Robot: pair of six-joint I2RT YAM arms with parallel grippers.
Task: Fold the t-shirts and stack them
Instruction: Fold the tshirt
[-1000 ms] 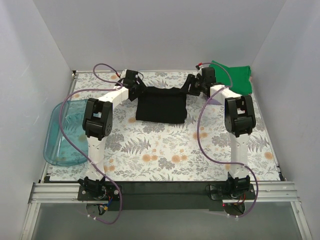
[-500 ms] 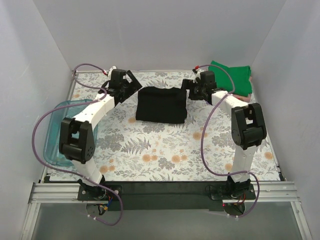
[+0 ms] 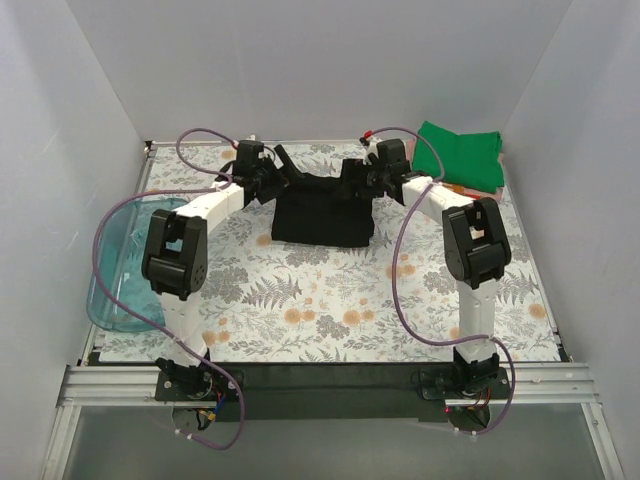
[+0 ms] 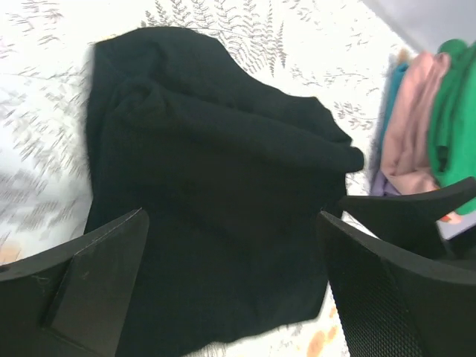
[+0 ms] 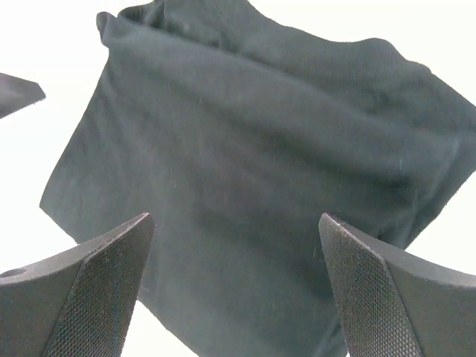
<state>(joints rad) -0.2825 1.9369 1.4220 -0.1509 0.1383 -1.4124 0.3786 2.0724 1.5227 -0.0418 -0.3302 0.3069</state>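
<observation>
The black t-shirt (image 3: 323,212) lies folded into a rough rectangle on the floral table at the far middle; it also shows in the left wrist view (image 4: 216,193) and the right wrist view (image 5: 260,171). My left gripper (image 3: 284,172) is open and empty over the shirt's far left corner. My right gripper (image 3: 352,176) is open and empty over its far right corner. Both sets of jaws stand wide with only cloth below them. A stack of folded shirts with a green one (image 3: 462,155) on top sits at the far right; pink and lavender layers (image 4: 413,134) show beneath it.
A translucent teal tray (image 3: 125,262) hangs over the table's left edge. White walls close in the back and sides. Purple cables loop from both arms. The floral tablecloth (image 3: 330,310) covers the table.
Both grippers have moved inward from beside the shirt to over its far corners. The shirt's far edge looks slightly ruffled now. The green stack has not moved.
</observation>
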